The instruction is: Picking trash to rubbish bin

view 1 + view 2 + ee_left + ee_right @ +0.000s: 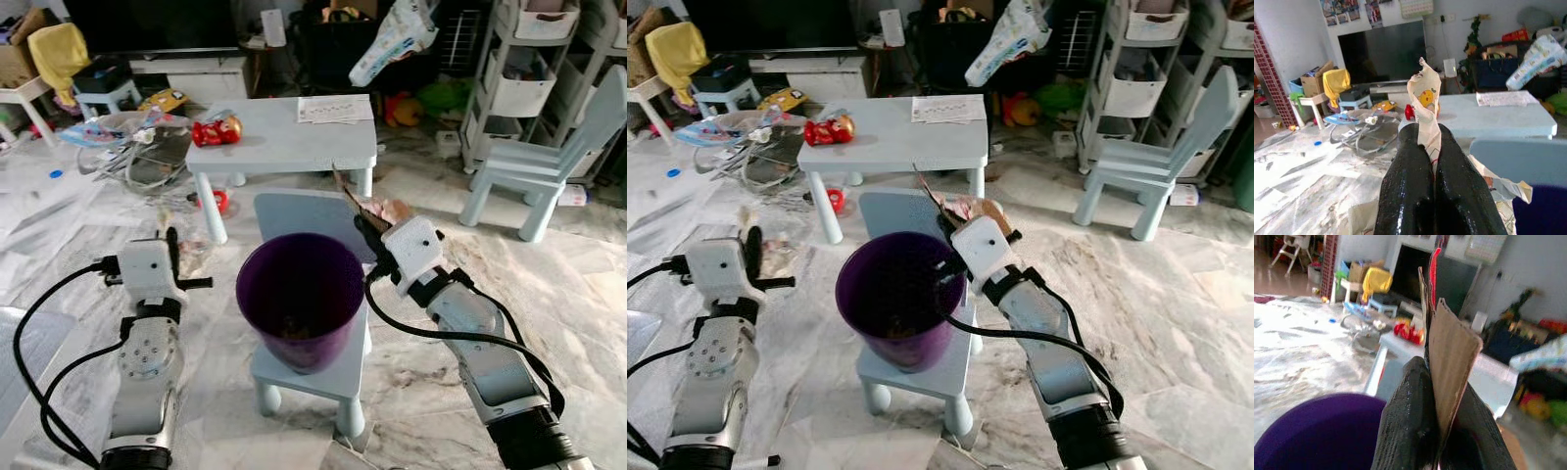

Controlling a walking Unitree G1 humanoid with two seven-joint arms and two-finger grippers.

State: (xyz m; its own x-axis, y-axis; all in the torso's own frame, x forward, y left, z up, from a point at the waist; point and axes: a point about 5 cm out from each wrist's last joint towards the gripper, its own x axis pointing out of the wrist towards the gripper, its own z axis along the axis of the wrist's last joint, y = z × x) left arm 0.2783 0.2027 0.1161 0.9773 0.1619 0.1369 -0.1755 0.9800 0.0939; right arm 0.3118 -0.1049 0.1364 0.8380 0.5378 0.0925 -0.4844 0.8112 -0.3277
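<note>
Carrying trash to the bin appears to be the step in hand: two pieces are held, one per gripper. A flat brown cardboard scrap (1452, 360) is clamped in the right gripper (955, 227) at the far right rim of the single round purple plastic bin (300, 299), which stands on a small pale blue stool (323, 377). A crumpled printed paper wrapper (1426, 110) is pinched in the left gripper (1436, 161), left of the bin. Next, each piece probably must be brought over the opening and released.
</note>
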